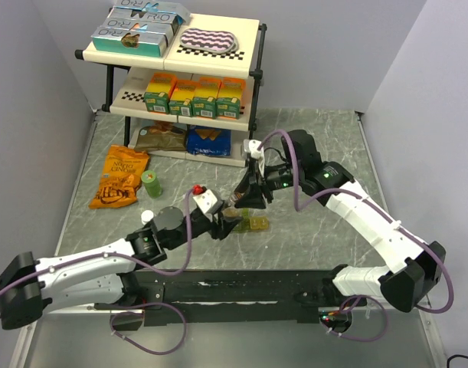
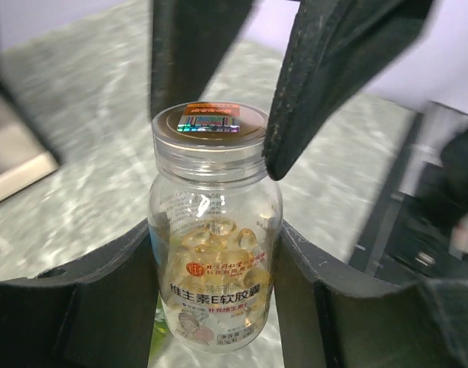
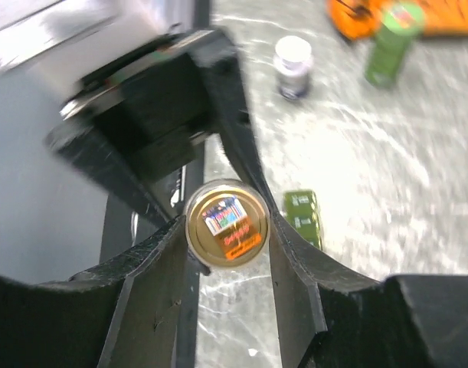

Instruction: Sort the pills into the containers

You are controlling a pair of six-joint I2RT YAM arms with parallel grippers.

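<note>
Two pincers meet on one clear pill bottle [image 2: 214, 192] of yellow pills [image 2: 218, 249]: my left pincer [image 2: 216, 307] grips its body, my right pincer [image 3: 227, 230] is clamped around its gold lid [image 3: 227, 218]. The containers [image 3: 302, 218], a green strip of small boxes, lie on the table [image 3: 387, 176] well below the bottle and my left pincer's tips.
</note>
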